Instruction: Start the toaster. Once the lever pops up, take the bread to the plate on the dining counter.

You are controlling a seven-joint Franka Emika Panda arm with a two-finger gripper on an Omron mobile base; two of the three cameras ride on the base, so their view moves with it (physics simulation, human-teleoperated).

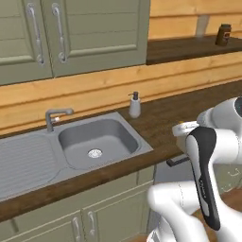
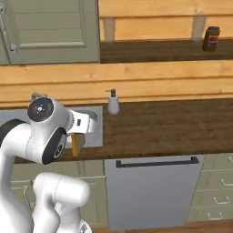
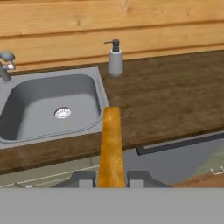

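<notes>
While the sink (image 3: pixel 52 105) holds nothing, the gripper (image 3: pixel 111 179) pinches the bread (image 3: pixel 111 144) edge-on just beside it, and the right base view adds a jar (image 2: pixel 211 38) up on the shelf.

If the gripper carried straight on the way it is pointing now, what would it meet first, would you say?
Probably the dark wood counter just right of the sink. The gripper, shut on the bread, points there, and the slice's far edge would likely touch first; depth is unclear.
</notes>
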